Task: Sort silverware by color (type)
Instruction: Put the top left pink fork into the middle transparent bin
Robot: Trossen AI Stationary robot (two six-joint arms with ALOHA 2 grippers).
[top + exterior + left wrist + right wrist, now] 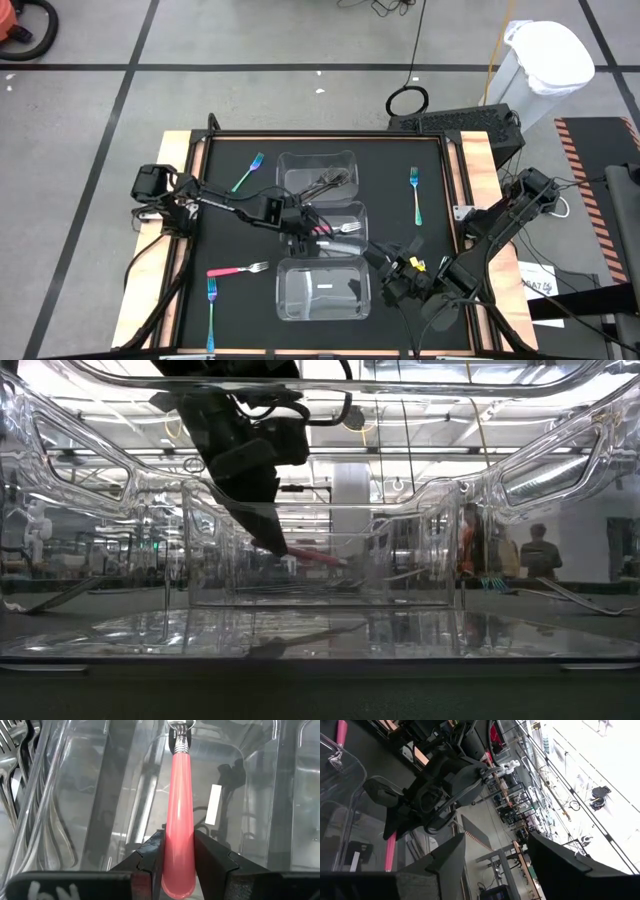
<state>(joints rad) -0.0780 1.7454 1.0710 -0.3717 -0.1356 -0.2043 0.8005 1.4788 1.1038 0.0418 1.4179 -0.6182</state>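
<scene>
Left gripper of mine is clamped on the pink-handled fork with silver tines: my two dark fingers press the rounded butt of the handle from both sides, and the handle runs straight out ahead of them to the ribbed metal collar and the neck of the fork. From above, this gripper sits over the middle clear rectangular plastic container in the row of three on the black table mat, with the fork reaching out over that container. In the low view the fork hangs at a slant inside the clear walls, held up off the container floor.

My right gripper waits with its fingers apart near the front right of the mat, just beside the nearest clear container.

The far clear container holds a bunch of dark grey metal forks, which also show at the edge of my left wrist view.

Loose on the mat lie four more forks. A teal-handled fork is left of the far container. A second teal-handled fork is on the right side, well apart from the containers. Another pink-handled fork lies left of the nearest container, and a blue-handled fork is just in front of it.
</scene>
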